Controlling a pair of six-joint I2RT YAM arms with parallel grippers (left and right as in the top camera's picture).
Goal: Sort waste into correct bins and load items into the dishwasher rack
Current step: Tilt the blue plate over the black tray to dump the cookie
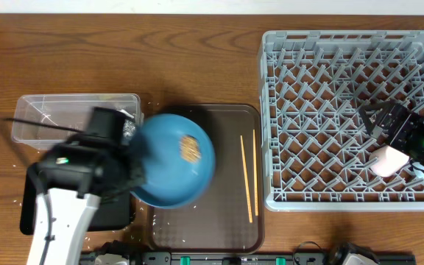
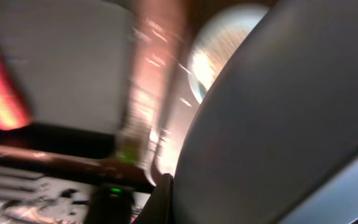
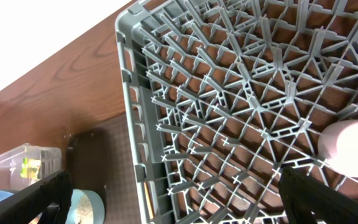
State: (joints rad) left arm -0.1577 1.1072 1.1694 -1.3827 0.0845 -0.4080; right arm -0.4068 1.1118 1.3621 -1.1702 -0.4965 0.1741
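Observation:
My left gripper [image 1: 133, 165] is shut on the left rim of the large blue plate [image 1: 174, 158] and holds it tilted over the left part of the brown serving tray. A brown food lump [image 1: 191, 147] lies on the plate. In the blurred left wrist view the plate [image 2: 278, 124] fills the right side. My right gripper [image 1: 371, 118] is open and empty above the grey rack [image 1: 344, 59], its fingers spread [image 3: 185, 199]. A white-pink cup [image 1: 389, 160] sits in the rack [image 3: 185, 93] and also shows in the right wrist view [image 3: 353, 146]. Two chopsticks [image 1: 246, 177] lie on the serving tray.
The clear tub [image 1: 65, 118] stands at the left with a yellow-green wrapper [image 3: 27, 167] inside. The black tray [image 1: 26, 217] lies below it, mostly under my left arm. The brown serving tray [image 1: 219, 221] is in the middle. A pale bowl [image 3: 82, 208] stands under the plate.

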